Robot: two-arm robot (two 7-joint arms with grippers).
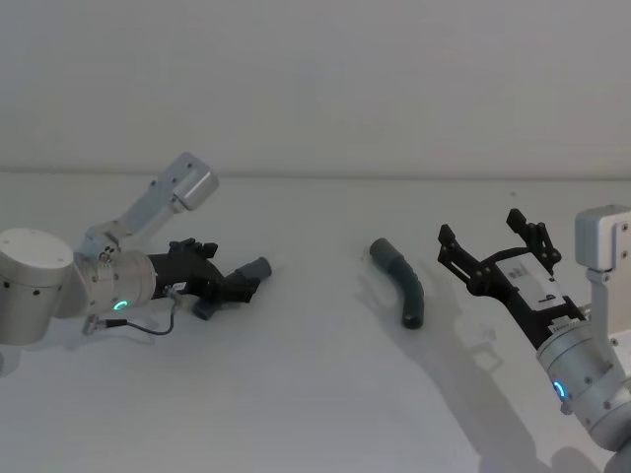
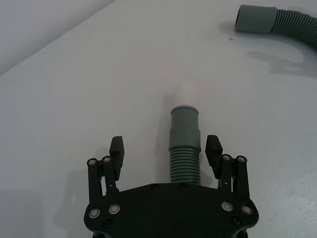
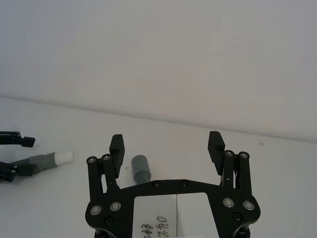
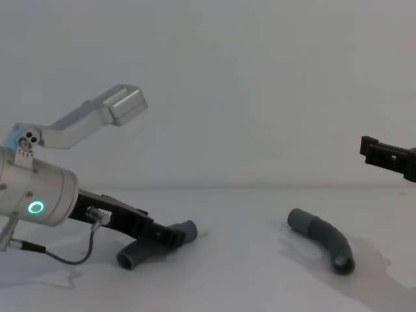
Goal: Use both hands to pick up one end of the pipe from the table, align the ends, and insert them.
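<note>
- My left gripper (image 2: pixel 165 144) is low over the desk (image 1: pixel 315 394), well to the left of the socket piece (image 1: pixel 402 281). Its jaws are spread and straddle the white-tipped piece (image 2: pixel 184 144), with a gap on each side, so nothing is pinched yet.
- That piece lies flat on the desk. The jaws flank its ribbed stretch (image 2: pixel 185 166) just behind the smooth collar (image 2: pixel 184 126), and the white tip (image 2: pixel 187 94) points roughly toward the socket piece.
- My right gripper (image 1: pixel 478 227) hangs just to the right of the socket piece and above it, jaws wide apart and holding nothing. The socket piece rests on its curve, mid-desk.
- I judge both pieces to be light, hollow plastic. The ribbed lengths will likely flex and the collars should be stiffer, so a grip far back would let the end wag during alignment.
- I'd close on the ribs right behind each collar. The ridges should give the jaws purchase, whereas the smooth collar looks slippery, and the mating ends stay free.
- Being round and curved, either piece could roll or pivot as the jaws meet it, so I'd squeeze gently and evenly.
</note>
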